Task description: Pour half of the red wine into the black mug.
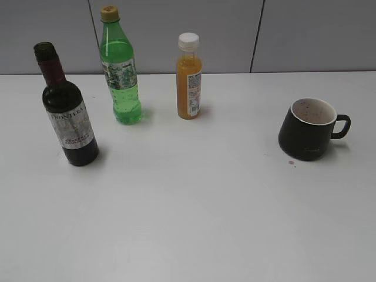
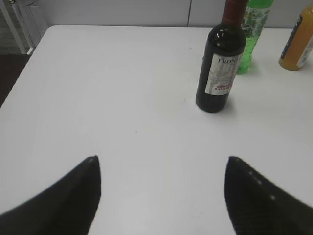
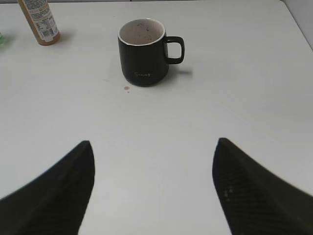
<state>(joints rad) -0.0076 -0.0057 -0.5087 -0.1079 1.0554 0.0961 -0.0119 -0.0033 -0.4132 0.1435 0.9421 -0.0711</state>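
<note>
The dark-green wine bottle (image 1: 69,123) with maroon neck foil and a silver "Frontera" label stands upright and uncapped at the left of the white table; it also shows in the left wrist view (image 2: 219,68). The black mug (image 1: 308,129) with a stained white inside stands at the right, handle to the right; it also shows in the right wrist view (image 3: 143,52). My left gripper (image 2: 161,159) is open and empty, well short of the bottle. My right gripper (image 3: 152,143) is open and empty, short of the mug. Neither gripper shows in the exterior view.
A bright green plastic bottle (image 1: 120,73) and a small orange juice bottle (image 1: 189,79) stand at the back of the table (image 1: 188,205). A small red drop (image 1: 291,163) lies by the mug. The table's left edge (image 2: 19,78) shows in the left wrist view.
</note>
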